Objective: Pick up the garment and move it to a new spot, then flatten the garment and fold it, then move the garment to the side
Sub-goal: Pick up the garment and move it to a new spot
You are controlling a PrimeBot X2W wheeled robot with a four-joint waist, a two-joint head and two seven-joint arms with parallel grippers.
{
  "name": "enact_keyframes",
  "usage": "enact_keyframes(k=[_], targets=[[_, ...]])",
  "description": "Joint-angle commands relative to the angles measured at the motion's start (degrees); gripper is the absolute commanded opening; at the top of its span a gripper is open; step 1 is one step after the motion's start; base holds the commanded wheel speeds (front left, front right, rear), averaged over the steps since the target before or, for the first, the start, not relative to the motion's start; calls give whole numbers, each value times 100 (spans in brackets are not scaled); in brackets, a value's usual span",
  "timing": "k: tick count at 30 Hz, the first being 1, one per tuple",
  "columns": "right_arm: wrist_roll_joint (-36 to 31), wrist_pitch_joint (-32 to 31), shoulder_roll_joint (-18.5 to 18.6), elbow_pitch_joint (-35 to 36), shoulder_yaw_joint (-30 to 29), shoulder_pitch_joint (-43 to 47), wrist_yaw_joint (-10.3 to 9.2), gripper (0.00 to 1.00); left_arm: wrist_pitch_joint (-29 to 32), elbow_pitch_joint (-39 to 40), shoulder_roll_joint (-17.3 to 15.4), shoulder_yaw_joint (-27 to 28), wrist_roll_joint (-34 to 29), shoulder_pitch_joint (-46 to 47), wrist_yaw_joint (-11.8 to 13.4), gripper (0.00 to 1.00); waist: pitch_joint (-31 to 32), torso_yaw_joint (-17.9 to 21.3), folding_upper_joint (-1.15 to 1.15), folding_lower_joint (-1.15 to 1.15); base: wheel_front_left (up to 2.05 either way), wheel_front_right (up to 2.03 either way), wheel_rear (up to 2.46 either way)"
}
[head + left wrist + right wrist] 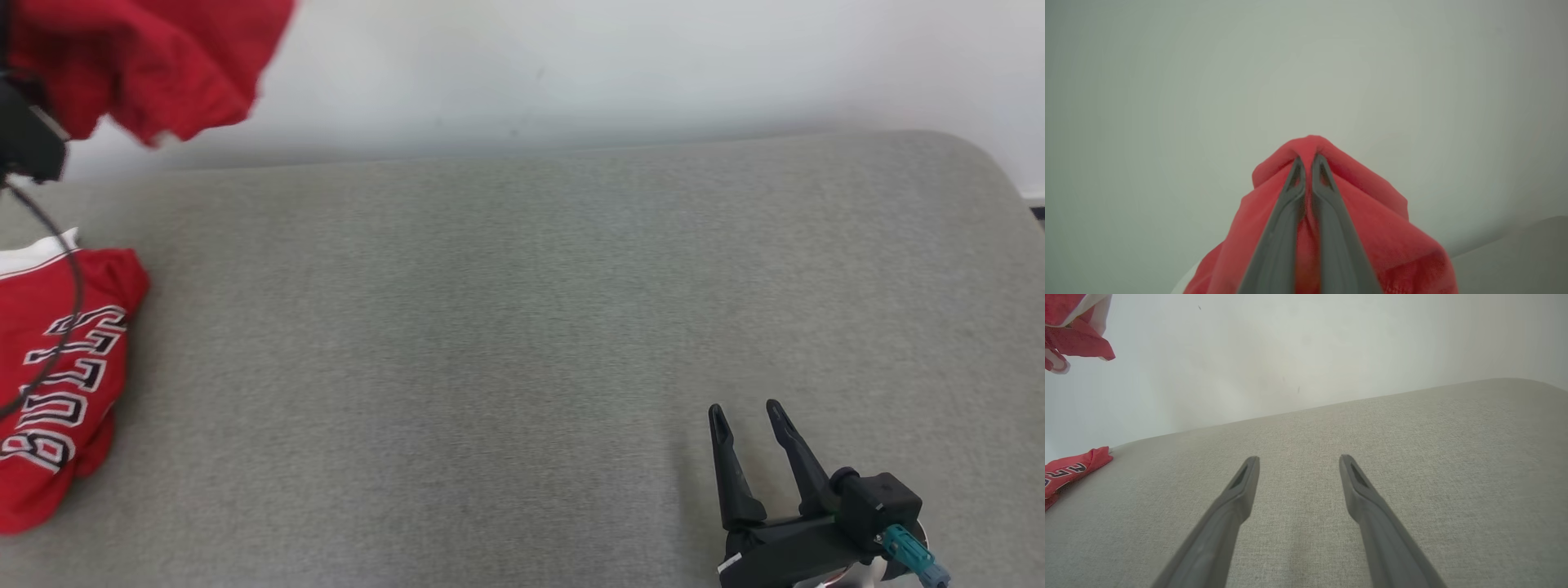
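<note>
Nearest, the right gripper (744, 407) hovers spread and empty over the grey cushion (490, 327), probably ready to help flatten. Farther left, a red jersey (57, 384) lies bunched on the cushion, lettered "BULLS" in white. Beyond, the left gripper (1309, 160) is clamped on the red garment (155, 57), holding it high against the wall (571, 65) for carrying elsewhere. Whether the two cloths join, I cannot tell.

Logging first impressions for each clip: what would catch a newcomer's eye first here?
A bright red garment hangs in the air at the head view's upper left, pinched by the shut fingers of the left gripper. A red lettered jersey lies at the left edge of the grey table, while the right gripper sits open at lower right.
</note>
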State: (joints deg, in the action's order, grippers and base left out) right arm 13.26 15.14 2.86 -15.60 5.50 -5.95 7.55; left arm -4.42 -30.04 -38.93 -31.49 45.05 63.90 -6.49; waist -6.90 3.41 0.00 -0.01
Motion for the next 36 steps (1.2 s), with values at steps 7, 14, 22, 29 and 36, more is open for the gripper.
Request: enact_keyframes(k=[7, 14, 22, 29, 36], targets=[[57, 10, 2, 35, -47, -1, -12, 100, 216, 993, 402, -179, 45, -31, 250, 0, -131, 700, 0, 1, 0, 0, 0], [101, 10, 1, 58, -12, -52, -12, 100, 266, 1541, 1007, -511, 47, -210, 418, 0, -258, 1039, 0, 1, 0, 0, 0], [135, 10, 2, 76, 1, -156, -12, 100, 47, 1486, 1482, -847, 154, -909, 526, 0, -330, 1264, 0, 1, 0, 0, 0], [70, 11, 2, 78, -59, -109, -12, 100, -243, 1139, 1641, -1091, 265, -1736, 506, 0, -323, 1241, 0, 1, 0, 0, 0], [16, 11, 2, 72, -46, -90, -12, 100, -325, 486, 1848, -1436, 351, -2442, 354, 0, -325, 1051, 0, 1, 0, 0, 0]])
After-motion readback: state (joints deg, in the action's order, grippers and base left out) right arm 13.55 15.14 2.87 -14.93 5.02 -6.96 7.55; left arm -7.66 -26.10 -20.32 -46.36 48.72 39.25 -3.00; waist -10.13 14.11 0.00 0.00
